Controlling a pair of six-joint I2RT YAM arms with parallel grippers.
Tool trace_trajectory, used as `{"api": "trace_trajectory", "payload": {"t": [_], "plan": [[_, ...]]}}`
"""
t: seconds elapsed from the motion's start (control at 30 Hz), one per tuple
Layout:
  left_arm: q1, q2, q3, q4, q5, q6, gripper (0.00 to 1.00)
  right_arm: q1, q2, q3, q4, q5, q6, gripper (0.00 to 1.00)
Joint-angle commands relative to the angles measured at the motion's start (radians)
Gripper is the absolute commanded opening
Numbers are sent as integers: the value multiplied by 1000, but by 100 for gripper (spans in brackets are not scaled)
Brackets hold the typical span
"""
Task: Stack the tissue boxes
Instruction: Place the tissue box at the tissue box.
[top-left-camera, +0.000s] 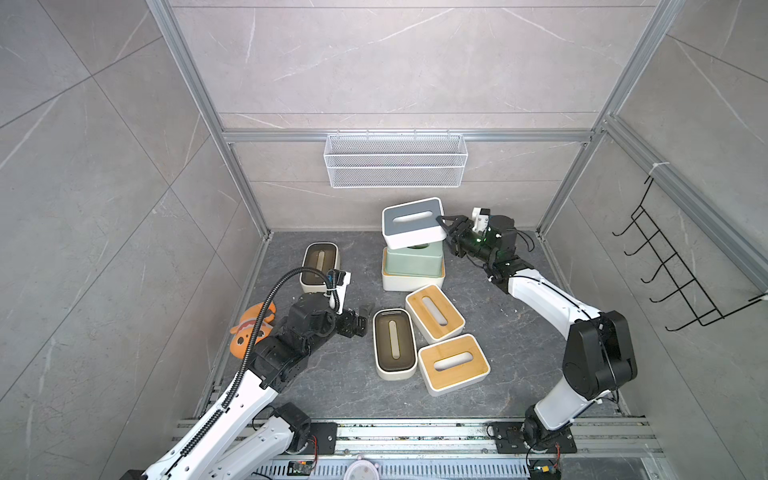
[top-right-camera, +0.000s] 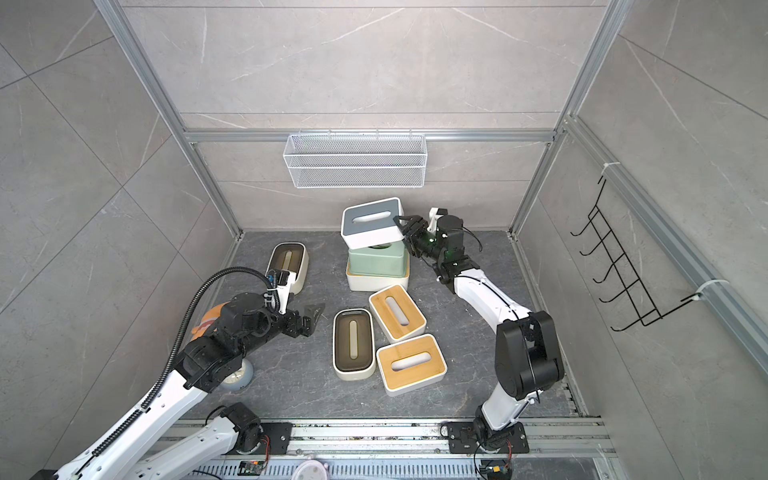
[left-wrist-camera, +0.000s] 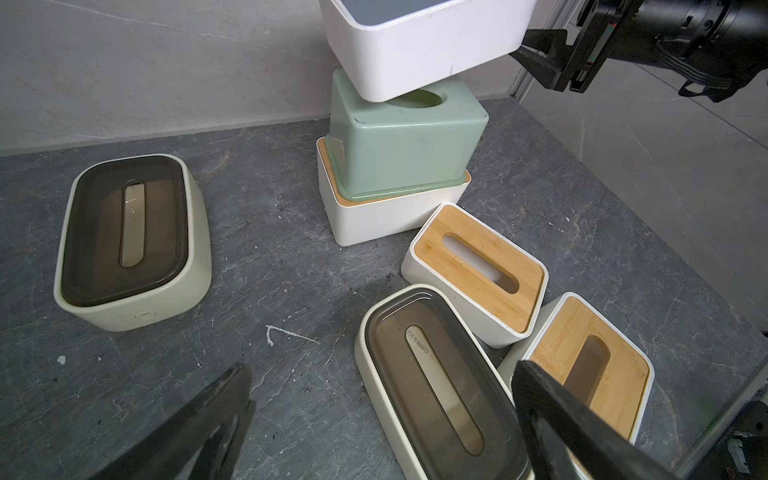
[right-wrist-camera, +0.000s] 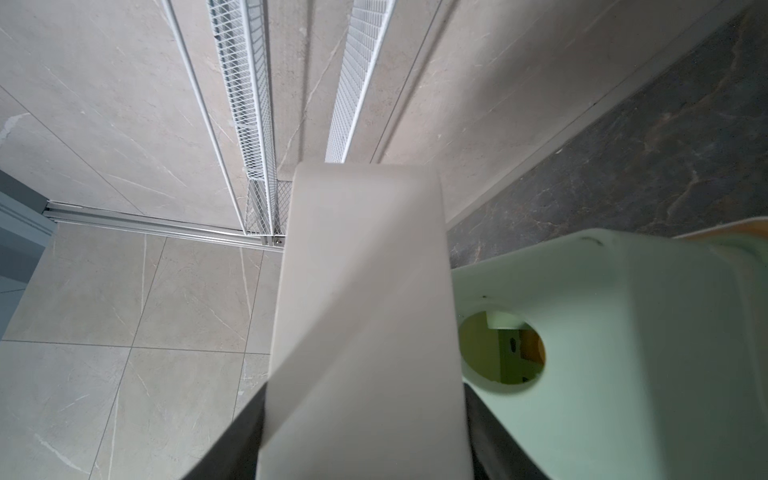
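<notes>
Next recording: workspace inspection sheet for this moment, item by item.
Surface: dark grey stone-look tabletop, lightly scuffed.
Job's things: grey-blue-lidded box held tilted over the sage green box, which sits on a bamboo-lidded box; two more bamboo-lidded boxes and two dark-lidded cream boxes lie unstacked.
Clutter: orange plush toy beneath the left arm.
Grippers: left gripper open, empty; right gripper shut on the grey-blue-lidded box.
Cables: black corrugated conduit arcing over the left arm.
Surroundings: white wire mesh basket on back wall; black hook rack on side wall.
</notes>
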Motion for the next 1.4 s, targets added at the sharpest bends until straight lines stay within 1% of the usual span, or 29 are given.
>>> {"api": "trace_trajectory", "payload": {"t": [0.0,0.2,0.53,0.7,0.83,0.97,1.1,1.37], "plan": [[2,2,11,16,28,0,100,-3,-2,7,77,17,-4,44],[2,7,12,15,32,0,100,-3,13,-3,90,18,-3,46],[2,13,12,14,40,1,100,-3,30,-15,97,27,-2,56],[2,13,11,14,42,2,100,-3,32,-20,88,28,-9,67],[2,12,13,15,42,3,100,-3,27,-21,69,32,-21,78],[2,12,11,14,40,3,100,-3,25,-20,45,31,-33,86],[1,14,11,14,39,3,100,-2,9,-15,7,35,-62,91],[2,15,11,13,36,2,100,-3,-16,6,-126,61,-129,93]]}}
